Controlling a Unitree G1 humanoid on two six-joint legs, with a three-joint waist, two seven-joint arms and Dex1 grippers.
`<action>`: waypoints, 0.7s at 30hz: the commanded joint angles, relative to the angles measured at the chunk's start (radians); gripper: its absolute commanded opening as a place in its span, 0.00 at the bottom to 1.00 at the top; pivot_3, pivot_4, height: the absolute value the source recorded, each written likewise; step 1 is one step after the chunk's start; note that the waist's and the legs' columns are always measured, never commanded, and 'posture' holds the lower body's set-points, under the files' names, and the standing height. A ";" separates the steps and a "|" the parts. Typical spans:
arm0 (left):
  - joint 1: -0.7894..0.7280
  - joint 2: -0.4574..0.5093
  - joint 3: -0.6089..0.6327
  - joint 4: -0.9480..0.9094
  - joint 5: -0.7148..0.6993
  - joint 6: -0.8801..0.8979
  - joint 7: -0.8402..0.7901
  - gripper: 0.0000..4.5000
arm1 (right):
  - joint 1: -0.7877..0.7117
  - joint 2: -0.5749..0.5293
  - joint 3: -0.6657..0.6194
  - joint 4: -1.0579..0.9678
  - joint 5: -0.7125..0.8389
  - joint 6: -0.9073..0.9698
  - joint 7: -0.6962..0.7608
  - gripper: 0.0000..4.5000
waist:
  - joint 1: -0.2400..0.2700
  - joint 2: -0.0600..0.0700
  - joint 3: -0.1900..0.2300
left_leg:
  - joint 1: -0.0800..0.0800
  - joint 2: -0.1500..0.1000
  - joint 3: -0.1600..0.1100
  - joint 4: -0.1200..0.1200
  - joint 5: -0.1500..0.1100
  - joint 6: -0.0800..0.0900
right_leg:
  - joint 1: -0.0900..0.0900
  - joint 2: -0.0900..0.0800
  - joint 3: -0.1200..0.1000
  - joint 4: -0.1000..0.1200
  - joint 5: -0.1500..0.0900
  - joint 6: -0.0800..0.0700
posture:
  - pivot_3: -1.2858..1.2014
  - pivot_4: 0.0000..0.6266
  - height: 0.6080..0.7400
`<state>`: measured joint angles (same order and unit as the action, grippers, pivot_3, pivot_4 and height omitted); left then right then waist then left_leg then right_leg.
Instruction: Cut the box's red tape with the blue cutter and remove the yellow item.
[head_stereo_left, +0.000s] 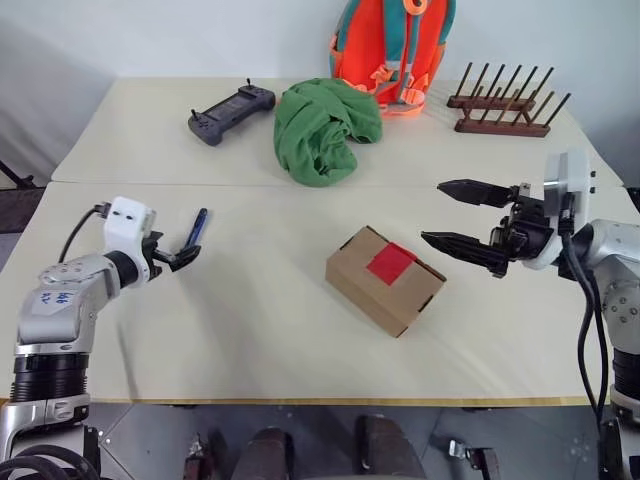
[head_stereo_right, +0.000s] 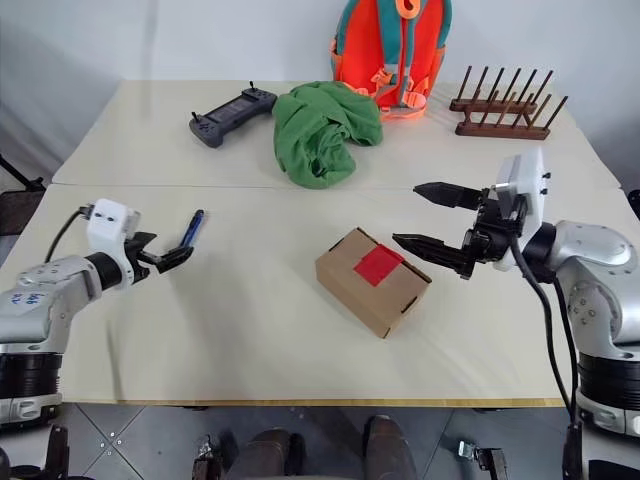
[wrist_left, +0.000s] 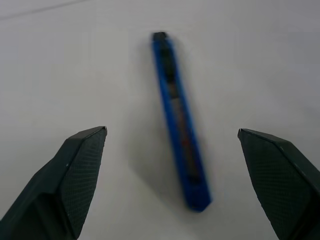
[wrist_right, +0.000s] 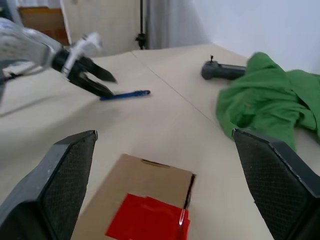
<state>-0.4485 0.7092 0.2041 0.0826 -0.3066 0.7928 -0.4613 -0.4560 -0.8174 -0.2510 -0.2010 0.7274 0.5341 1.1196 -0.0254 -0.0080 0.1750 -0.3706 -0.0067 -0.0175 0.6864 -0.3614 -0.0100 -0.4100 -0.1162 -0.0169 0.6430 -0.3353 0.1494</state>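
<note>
The brown box (head_stereo_left: 385, 280) lies closed on the table right of centre, with the red tape (head_stereo_left: 391, 263) across its top seam. To the box's left, the blue cutter (head_stereo_left: 197, 228) rests flat on the table. My left gripper (head_stereo_left: 183, 256) is open just short of the cutter's near end, and the left wrist view has the cutter (wrist_left: 180, 125) lying lengthwise between its fingers. Just right of the box, my right gripper (head_stereo_left: 432, 211) hovers open, pointing at it, with the tape (wrist_right: 147, 220) below its fingers. The yellow item is hidden.
A dark grey game controller (head_stereo_left: 231, 112) and a crumpled green cloth (head_stereo_left: 325, 130) lie at the back. An orange backpack (head_stereo_left: 392, 50) stands behind the cloth. A wooden peg rack (head_stereo_left: 505, 105) sits at the back right.
</note>
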 joint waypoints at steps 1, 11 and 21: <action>-0.040 -0.021 -0.001 -0.014 0.010 0.049 0.043 0.99 | 0.028 -0.057 -0.068 0.015 0.045 -0.007 0.098 1.00 | 0.001 0.000 0.000 | 0.000 0.000 0.000 0.000 0.000 0.000 | 0.000 0.000 0.000 0.000 0.000 0.000 | 0.52 0.24 1.00; -0.046 -0.088 -0.045 -0.054 0.051 0.251 0.165 0.99 | 0.122 -0.094 -0.115 -0.014 0.039 -0.012 0.093 1.00 | 0.000 0.000 0.000 | 0.001 0.001 0.001 0.008 0.000 0.000 | 0.002 0.000 0.001 0.002 0.000 0.000 | 0.52 0.24 1.00; -0.076 -0.090 -0.050 -0.038 0.070 0.377 0.216 0.75 | 0.123 -0.122 -0.113 -0.008 0.030 -0.012 0.085 1.00 | 0.000 0.001 -0.001 | 0.003 0.001 0.001 0.012 0.001 -0.001 | 0.003 0.000 0.003 0.003 0.001 -0.001 | 0.52 0.24 1.00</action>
<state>-0.5467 0.6220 0.1752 0.0092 -0.2674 1.1263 -0.2634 -0.3292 -0.9144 -0.3296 -0.1934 0.7534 0.5279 1.2067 -0.0249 -0.0070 0.1744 -0.3679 -0.0055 -0.0162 0.6981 -0.3607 -0.0109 -0.4066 -0.1161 -0.0142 0.6456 -0.3347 0.1483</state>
